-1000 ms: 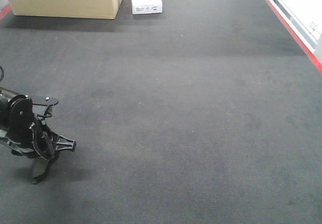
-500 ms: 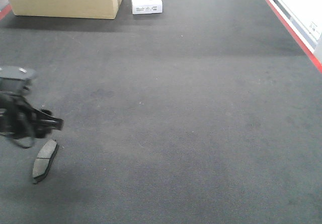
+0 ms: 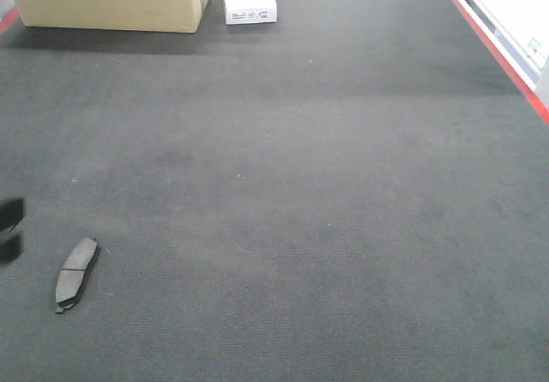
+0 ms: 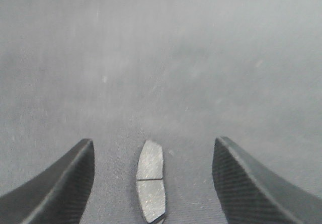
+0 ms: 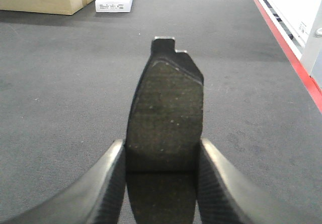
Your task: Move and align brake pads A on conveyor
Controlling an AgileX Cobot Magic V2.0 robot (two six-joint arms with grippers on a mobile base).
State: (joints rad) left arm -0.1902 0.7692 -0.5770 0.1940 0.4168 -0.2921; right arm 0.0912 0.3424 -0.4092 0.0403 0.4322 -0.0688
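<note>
One brake pad (image 4: 151, 181) lay on the conveyor (image 3: 343, 184) beneath the spread-open left end effector (image 4: 153, 142). A second pad (image 5: 168, 98) was clamped in the right end effector (image 5: 161, 148). Placement beside the first, grooves aligned, was judged advisable.

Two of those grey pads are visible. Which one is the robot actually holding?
The pad pinched between the right arm's jaws. The other pad lies flat on the conveyor, the left arm's jaws open, not touching it.
</note>
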